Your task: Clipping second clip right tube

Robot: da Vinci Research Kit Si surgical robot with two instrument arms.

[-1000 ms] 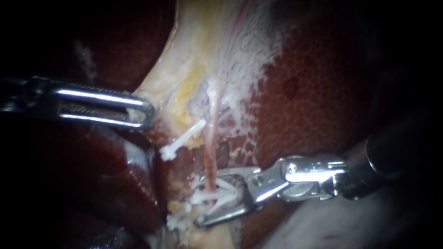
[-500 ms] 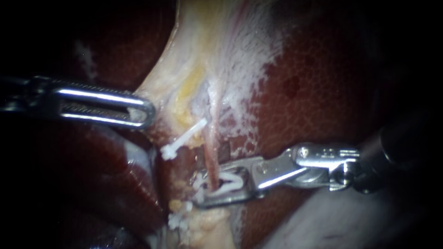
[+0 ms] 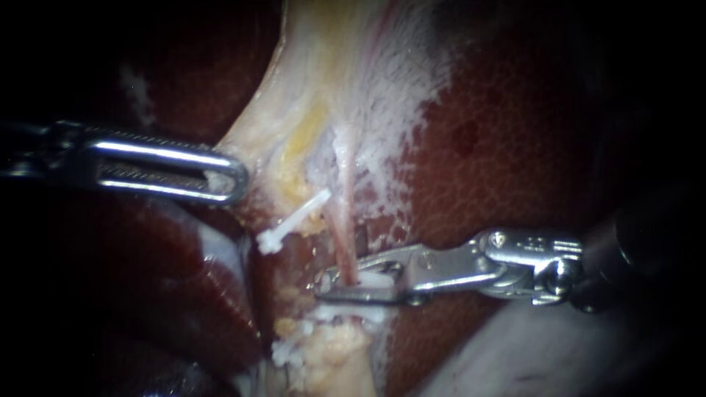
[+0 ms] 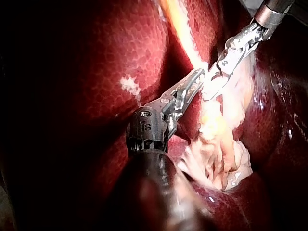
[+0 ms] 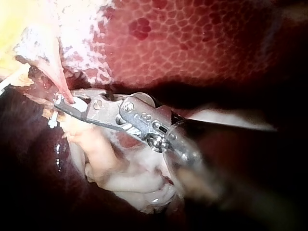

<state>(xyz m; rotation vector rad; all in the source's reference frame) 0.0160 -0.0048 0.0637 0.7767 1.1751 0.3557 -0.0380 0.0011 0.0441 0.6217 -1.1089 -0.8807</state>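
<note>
White plastic clip (image 3: 368,281): squeezes it round the thin pink right tube (image 3: 340,228) with the steel right instrument (image 3: 323,283); grips pale tissue (image 3: 294,132) in the slotted steel left instrument (image 3: 235,180). Risks a torn tube if tugged sideways.

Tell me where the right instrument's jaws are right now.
Endoscope view, lower middle: the right instrument, entering from the right, has its jaws shut on a white clip around the pink tube, below another clip.

Thin pink tube (image 3: 340,242) runs downward; white clip (image 3: 371,280) seemingly squeezed flat across it.
</note>
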